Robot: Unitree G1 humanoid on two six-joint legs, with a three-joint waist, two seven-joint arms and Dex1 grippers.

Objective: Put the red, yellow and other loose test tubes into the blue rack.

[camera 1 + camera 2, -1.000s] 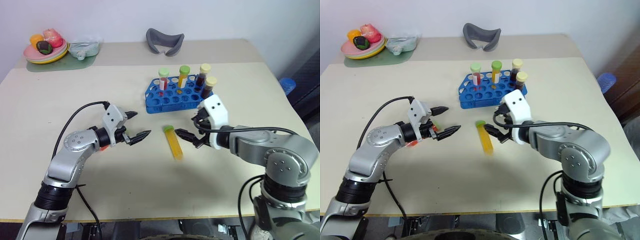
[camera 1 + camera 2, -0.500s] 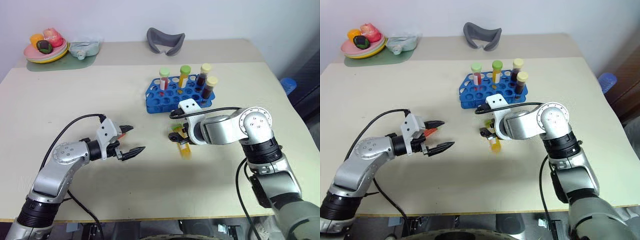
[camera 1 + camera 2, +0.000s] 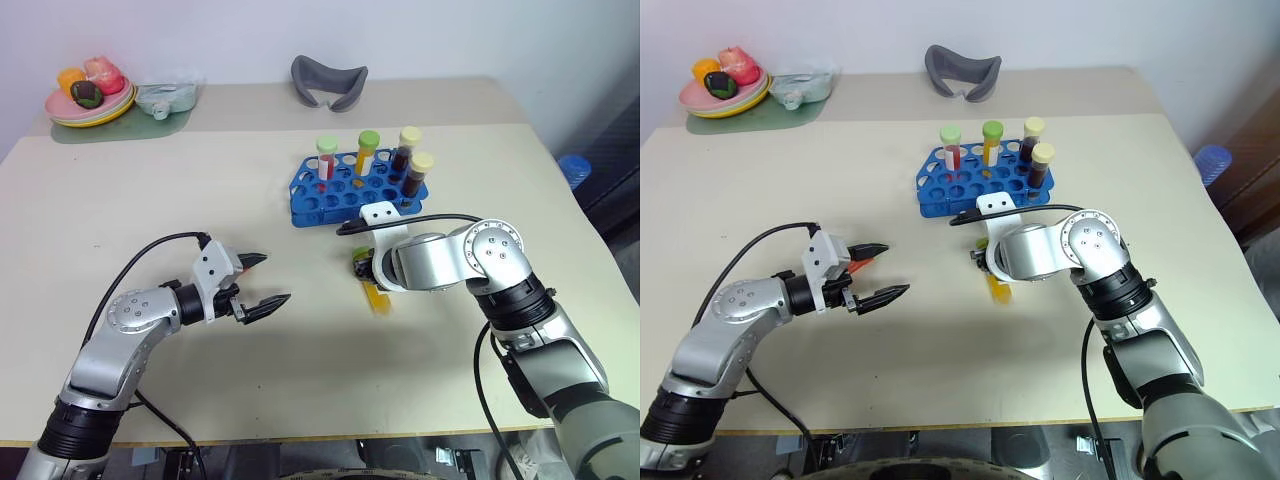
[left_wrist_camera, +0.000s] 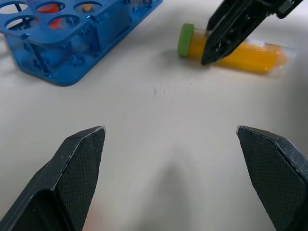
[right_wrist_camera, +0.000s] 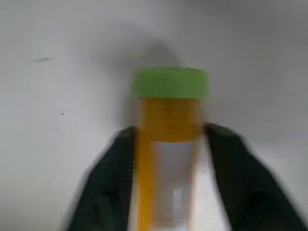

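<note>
Nearest the robot, the left gripper (image 3: 262, 282) hovers low over the pale beige table (image 3: 130, 210) at near left, its 2 black fingers spread wide with nothing between them. A small orange-red object just behind its fingers is too hidden to identify.

Right of it, near the table's middle, the right gripper (image 4: 219, 36) points steeply down, its fingers pressed against both sides of the yellow-filled clear plastic test tube with a green screw cap (image 4: 231, 51). The tube lies flat on the table, cap toward the rack, and the pinch sits just below the cap.

The tube looks light and rigid, and its smooth round wall will likely slip or roll in a loose grip. Judging by the hold, taking it high near the cap seems sound: the cap's edge gives a stop, and the long body would hang below for lowering into a hole. It appears to be plastic, so squeezing it should do little harm.

Just beyond stands the blue plastic rack with round holes (image 3: 325, 205), already holding 4 upright tubes: a red-filled green-capped tube (image 3: 326, 160), an orange-filled green-capped tube (image 3: 368, 152), and 2 dark tubes with pale yellow caps (image 3: 412, 160). Many near holes stand free.

At the far edge lie a grey curved cushion (image 3: 329, 82) and, far left, a plate of toy fruit (image 3: 90, 93).
</note>
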